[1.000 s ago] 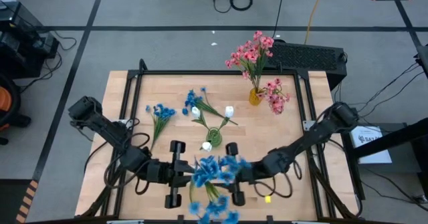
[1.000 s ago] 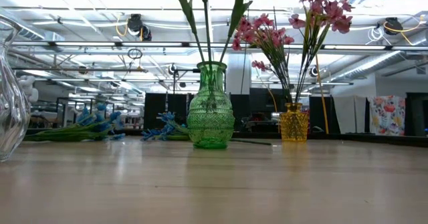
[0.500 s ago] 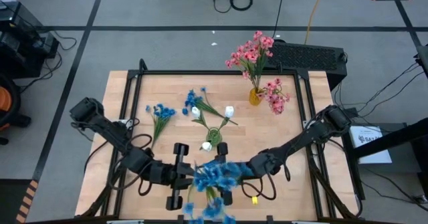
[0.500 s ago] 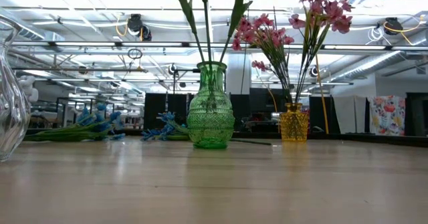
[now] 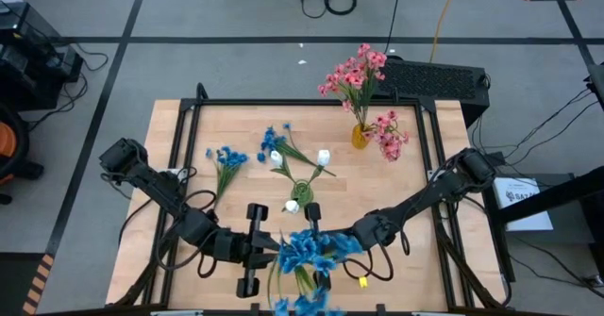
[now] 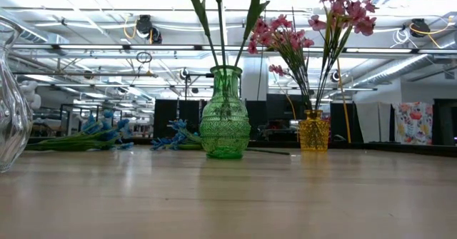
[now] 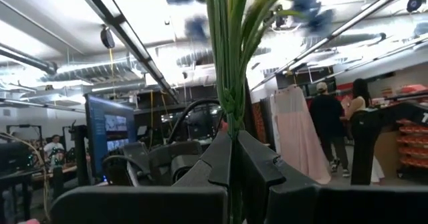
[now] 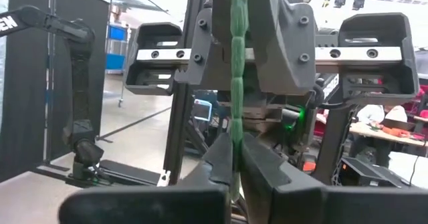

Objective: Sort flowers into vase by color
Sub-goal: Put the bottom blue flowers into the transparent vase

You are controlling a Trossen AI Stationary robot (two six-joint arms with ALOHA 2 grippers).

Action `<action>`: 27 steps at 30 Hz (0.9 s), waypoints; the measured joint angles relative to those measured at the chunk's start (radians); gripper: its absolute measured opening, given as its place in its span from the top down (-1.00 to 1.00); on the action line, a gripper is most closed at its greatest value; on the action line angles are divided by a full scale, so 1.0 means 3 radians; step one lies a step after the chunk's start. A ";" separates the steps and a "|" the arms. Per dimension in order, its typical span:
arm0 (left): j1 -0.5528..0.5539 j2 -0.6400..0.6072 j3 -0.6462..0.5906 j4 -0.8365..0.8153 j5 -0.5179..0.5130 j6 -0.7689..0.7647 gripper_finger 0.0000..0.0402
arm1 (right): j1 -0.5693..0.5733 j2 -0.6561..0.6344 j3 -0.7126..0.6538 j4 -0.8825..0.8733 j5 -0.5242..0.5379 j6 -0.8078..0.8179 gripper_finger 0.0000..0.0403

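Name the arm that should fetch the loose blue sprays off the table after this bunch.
Left, probably. The loose blue sprays lie on the left arm's side. The right gripper would have to reach past the green vase. Both it and the left gripper now clamp the blue bunch.

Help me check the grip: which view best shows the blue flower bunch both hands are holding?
The high view: the blue flower bunch sits between the left hand and right hand. The wrist views show only its green stems pinched between fingers, plus blurred blossoms in the left one. The low view misses it.
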 joint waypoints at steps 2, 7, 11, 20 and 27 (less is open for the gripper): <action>0.0000 0.0000 0.0000 0.0000 -0.0001 -0.0003 0.94 | 0.0000 -0.0016 0.0000 -0.0041 0.0003 0.0019 0.96; 0.0000 -0.0004 0.0000 -0.0010 -0.0073 -0.0021 0.87 | 0.0002 -0.0111 -0.0003 -0.0215 0.0033 0.0079 0.98; -0.0056 -0.0006 0.0003 -0.0020 -0.0337 0.0060 0.64 | 0.0009 -0.0228 -0.0008 -0.0445 0.0100 0.0166 0.99; -0.0269 -0.0111 0.0003 -0.0090 -0.1092 0.0356 0.08 | 0.0007 -0.0579 -0.0008 -0.1296 0.0353 0.0507 1.00; -0.0316 -0.0131 0.0152 -0.0495 -0.1818 0.0065 0.05 | -0.0015 -0.0673 -0.0008 -0.1584 0.0350 0.0738 1.00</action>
